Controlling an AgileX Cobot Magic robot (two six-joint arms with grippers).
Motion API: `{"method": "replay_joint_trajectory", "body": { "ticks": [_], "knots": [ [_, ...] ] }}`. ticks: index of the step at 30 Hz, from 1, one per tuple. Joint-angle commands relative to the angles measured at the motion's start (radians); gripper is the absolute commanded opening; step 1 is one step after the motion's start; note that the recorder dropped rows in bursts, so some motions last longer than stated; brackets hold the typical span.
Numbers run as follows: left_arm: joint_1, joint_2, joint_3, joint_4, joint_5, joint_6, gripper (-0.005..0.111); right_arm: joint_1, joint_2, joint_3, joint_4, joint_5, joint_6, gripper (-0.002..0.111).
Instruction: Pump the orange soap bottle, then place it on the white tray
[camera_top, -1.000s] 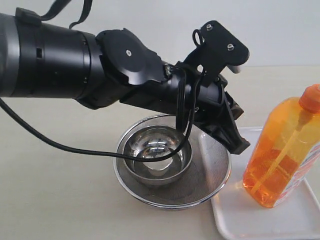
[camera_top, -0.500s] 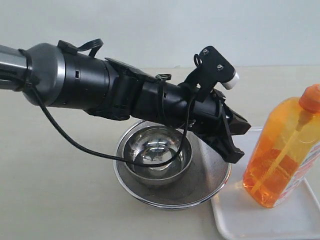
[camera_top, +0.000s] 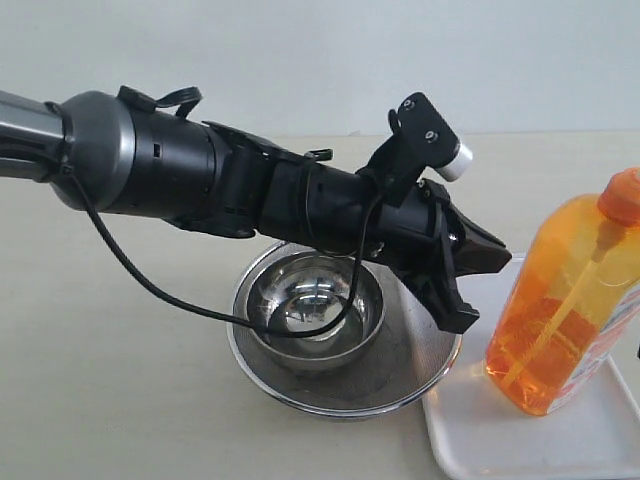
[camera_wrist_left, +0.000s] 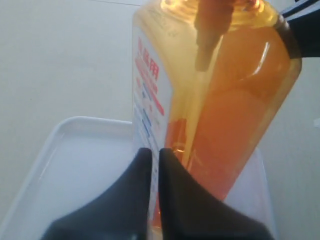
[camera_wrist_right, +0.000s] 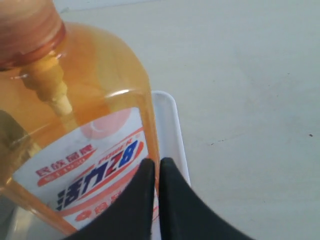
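Left gripper (camera_top: 495, 258): jaws are seen clenched together, with nothing caught between them. The same is shown in the left wrist view (camera_wrist_left: 155, 156), where only a hairline slit is left between the two black fingers.

Orange soap bottle (camera_top: 560, 310): found just ahead of the left jaw tips, close to them but apart; a strip of tray is seen between the tips and the bottle wall. The bottle is stood on its base on the white tray (camera_top: 480, 440) and is held by neither gripper. From the left wrist the bottle (camera_wrist_left: 225, 115) is seen beyond the tips, with the tray rim (camera_wrist_left: 75, 165) to either side of the jaws.

Right gripper (camera_wrist_right: 156, 167): fingers are pressed together and empty. The bottle's label side (camera_wrist_right: 85, 125) is seen beyond the tips; contact cannot be told. The tray edge (camera_wrist_right: 170, 130) is seen just past the tips.

Behind and below the left jaws, under the arm, a steel mesh strainer (camera_top: 420, 350) is noted on the table (camera_top: 110, 400), with a steel bowl (camera_top: 315, 310) set inside it. The strainer rim overlaps the tray's edge.
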Motion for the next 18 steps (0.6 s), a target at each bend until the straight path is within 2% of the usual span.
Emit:
{"method": "replay_joint_trajectory", "body": {
  "ticks": [1, 6, 18],
  "knots": [
    [-0.001, 0.005, 0.005, -0.012, 0.051, 0.030, 0.005, 0.001, 0.043, 0.002, -0.079, -0.010, 0.064, 0.000],
    [-0.001, 0.010, -0.002, -0.012, -0.016, 0.037, 0.005, 0.001, 0.055, 0.002, -0.128, -0.010, 0.100, 0.000],
    [-0.008, 0.067, -0.078, -0.012, 0.009, 0.028, 0.005, 0.001, 0.055, 0.002, -0.151, 0.003, 0.106, 0.000]
  ]
}}
